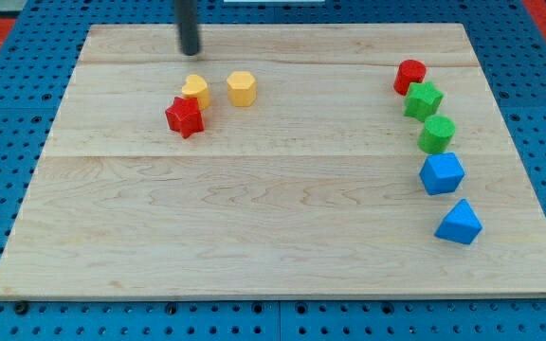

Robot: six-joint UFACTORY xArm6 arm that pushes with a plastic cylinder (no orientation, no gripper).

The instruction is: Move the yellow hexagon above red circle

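Note:
The yellow hexagon (242, 88) lies on the wooden board (254, 208) in the upper left part of the view. The red circle (409, 76) lies far to its right, at the top of a column of blocks. My tip (190, 52) stands above and to the left of the yellow hexagon, apart from it, and just above a yellow heart-like block (195, 90).
A red star (185, 116) touches the yellow heart-like block from below left. Below the red circle lie a green star (424, 99), a green rounded block (436, 134), a blue cube and a blue triangle-like block (459, 222).

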